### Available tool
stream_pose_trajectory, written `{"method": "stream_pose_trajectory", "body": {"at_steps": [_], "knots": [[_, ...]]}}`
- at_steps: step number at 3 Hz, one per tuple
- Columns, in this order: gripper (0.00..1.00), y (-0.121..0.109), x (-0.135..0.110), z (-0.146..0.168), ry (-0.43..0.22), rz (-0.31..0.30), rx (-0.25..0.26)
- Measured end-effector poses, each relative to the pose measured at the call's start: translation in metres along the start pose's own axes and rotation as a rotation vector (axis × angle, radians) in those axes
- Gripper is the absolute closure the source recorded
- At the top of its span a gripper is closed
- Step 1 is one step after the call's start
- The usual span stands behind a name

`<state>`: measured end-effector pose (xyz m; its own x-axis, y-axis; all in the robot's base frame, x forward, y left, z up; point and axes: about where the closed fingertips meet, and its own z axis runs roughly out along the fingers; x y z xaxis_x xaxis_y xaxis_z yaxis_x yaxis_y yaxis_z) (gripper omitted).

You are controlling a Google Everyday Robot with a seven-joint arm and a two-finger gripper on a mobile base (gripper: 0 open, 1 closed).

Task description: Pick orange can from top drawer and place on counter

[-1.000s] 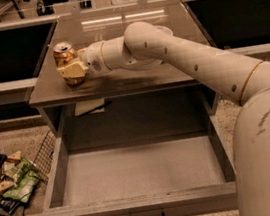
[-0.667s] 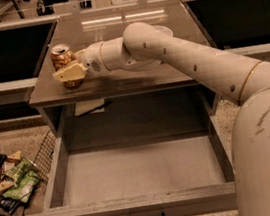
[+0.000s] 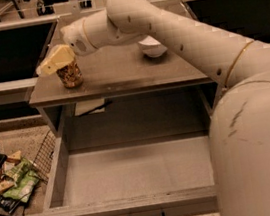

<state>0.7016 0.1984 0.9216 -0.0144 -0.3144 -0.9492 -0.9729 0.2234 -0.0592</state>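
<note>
I have the gripper (image 3: 55,60) over the left front part of the counter (image 3: 135,74), at about 8 o'clock from the counter's middle. The orange can (image 3: 71,74) stands upright on the counter there, its base on the surface and its long axis vertical. From the gripper it lies at roughly 5 o'clock, touching or just under it, and the gripper covers the can's top. The gripper is open and has let go of the can.

The arm (image 3: 173,28) reaches in from 3 o'clock, passing in front of the white bowl (image 3: 153,48), which sits well apart from the can. The top drawer (image 3: 134,171) is pulled out below with nothing on its floor.

I judge the placing nearly done. Any withdrawal should go up toward 12 o'clock, along the can's axis, because a sideways pull could tip it.
</note>
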Motion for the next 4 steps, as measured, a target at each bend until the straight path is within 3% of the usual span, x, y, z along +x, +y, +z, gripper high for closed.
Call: {"method": "stream_pose_trajectory", "body": {"at_steps": [1, 2, 3, 4], "knots": [[0.00, 0.001, -0.069, -0.014, 0.091, -0.103, -0.011], [0.00, -0.003, -0.149, -0.098, 0.166, -0.200, 0.153], [0.00, 0.012, -0.190, -0.194, 0.122, -0.218, 0.369], [0.00, 0.036, -0.188, -0.248, 0.047, -0.163, 0.500]]}}
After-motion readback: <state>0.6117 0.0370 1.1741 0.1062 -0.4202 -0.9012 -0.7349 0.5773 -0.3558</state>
